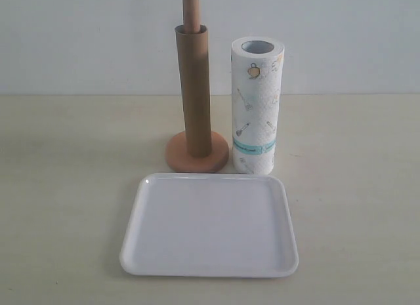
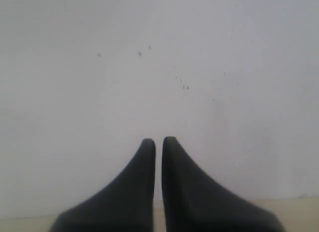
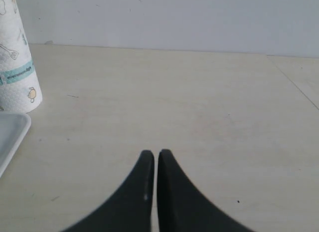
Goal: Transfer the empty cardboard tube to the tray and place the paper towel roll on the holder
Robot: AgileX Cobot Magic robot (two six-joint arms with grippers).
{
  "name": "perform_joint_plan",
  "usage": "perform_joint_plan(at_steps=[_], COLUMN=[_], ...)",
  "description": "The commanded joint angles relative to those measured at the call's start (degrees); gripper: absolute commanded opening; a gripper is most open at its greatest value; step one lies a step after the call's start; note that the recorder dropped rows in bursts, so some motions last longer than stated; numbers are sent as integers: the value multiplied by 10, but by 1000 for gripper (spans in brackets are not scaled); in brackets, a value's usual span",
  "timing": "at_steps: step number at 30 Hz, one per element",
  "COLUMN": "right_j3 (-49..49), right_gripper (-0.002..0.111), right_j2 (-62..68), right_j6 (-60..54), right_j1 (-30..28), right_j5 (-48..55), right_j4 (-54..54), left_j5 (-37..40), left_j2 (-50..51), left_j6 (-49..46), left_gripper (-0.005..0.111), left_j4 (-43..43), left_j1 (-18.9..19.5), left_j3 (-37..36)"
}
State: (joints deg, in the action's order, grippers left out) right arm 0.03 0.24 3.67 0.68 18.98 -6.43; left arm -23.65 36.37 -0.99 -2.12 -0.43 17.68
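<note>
Your left claw (image 2: 158,141) is sitting with its two dark fingers pressed together, only a hairline slit between them. It's pinching nothing and facing a pale wall (image 2: 149,67). Your right claw (image 3: 155,153) is showing the same, fingers closed tip to tip above the bench (image 3: 199,102) and gripping nothing.

Out in the middle, the empty cardboard tube (image 1: 194,88) is standing upright, sleeved around the rod of the holder (image 1: 180,157). The rod is poking out above it and the tube's foot is resting on the round base. The paper towel roll (image 1: 256,101) is standing on end just beside that base on your right-arm side, teal band low down. Whether it's touching the base, I can't tell. The tray (image 1: 210,226) is lying flat on the bench in front of both, right up against them. Your right wrist camera is catching the roll and one corner of the tray.
</note>
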Motion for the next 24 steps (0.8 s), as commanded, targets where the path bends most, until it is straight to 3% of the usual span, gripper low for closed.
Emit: perform_joint_plan(at_steps=[1,5,9,17,24], right_j3=[0,0,0,0,0], right_gripper=[2,2,2,2,2], right_j2=[-2,-2,-2,-2,-2], right_j6=[3,3,3,3,3], right_j1=[-2,-2,-2,-2,-2], right_j5=[-3,-3,-3,-5,-5], right_j4=[1,1,1,1,1], left_j5=[-104,-192,-221,-246,-357], left_j2=[115,183,230,359,489], left_j6=[-2,46,136,226,272], left_gripper=[4,4,4,4,4], left_j4=[-3,-10,-62,-315,-423], left_j1=[-3,-3,-3,-3,-3], left_j3=[6,6,7,63,139])
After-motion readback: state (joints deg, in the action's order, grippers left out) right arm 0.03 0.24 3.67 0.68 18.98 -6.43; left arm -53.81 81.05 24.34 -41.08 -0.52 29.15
